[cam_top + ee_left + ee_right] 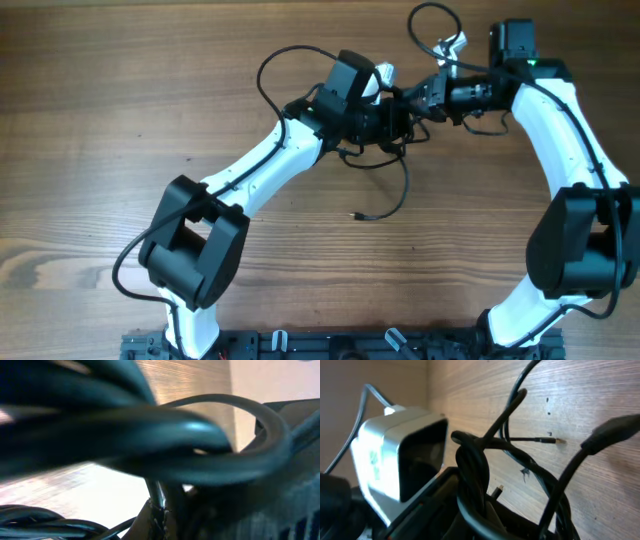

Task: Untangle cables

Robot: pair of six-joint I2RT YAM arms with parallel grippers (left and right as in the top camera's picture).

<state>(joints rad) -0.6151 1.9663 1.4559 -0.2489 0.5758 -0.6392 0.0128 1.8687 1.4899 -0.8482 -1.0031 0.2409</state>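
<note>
The cables are a knot of thin black cords (pixel 398 150) hanging between both grippers at the back middle of the table. One loose strand (pixel 403 190) trails toward me and ends in a small plug (pixel 357 214). My left gripper (pixel 404 114) is shut on a strand, seen pinched between its tips (pixel 162 512), with blurred cords (pixel 200 467) filling the left wrist view. My right gripper (pixel 426 100) faces it, almost touching, and is shut on the twisted bundle (pixel 470 467). Another plug end (pixel 559 440) sticks out over the wood.
The wooden table (pixel 120 120) spreads wide on the left. The arms' own thicker wires loop above them (pixel 270 65) (pixel 430 15). The left wrist camera housing (pixel 400 455) sits close beside the right fingers. Both arm bases stand on a rail (pixel 330 345) at the front edge.
</note>
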